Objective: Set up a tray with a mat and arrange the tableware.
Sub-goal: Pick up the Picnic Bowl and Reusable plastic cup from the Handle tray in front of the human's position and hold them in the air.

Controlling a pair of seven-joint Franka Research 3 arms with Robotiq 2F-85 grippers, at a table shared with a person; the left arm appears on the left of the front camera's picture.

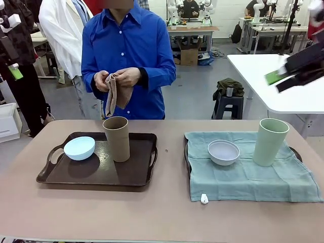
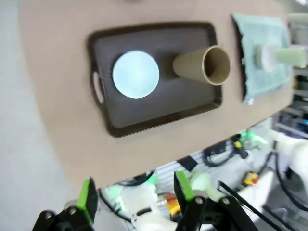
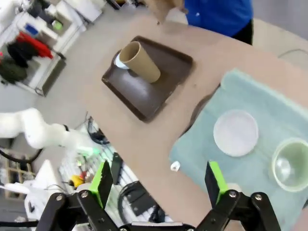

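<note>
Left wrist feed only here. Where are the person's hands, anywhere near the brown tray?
Observer: No. The hands hold a brown cloth at chest height, beyond the far edge of the table.
Operator: Right gripper state?
Observer: The right gripper is open and empty, high above the table.
Operator: Anything under the green mat?
Observer: Yes, a second tray. Its dark rim pokes out at both sides of the mat.
</note>
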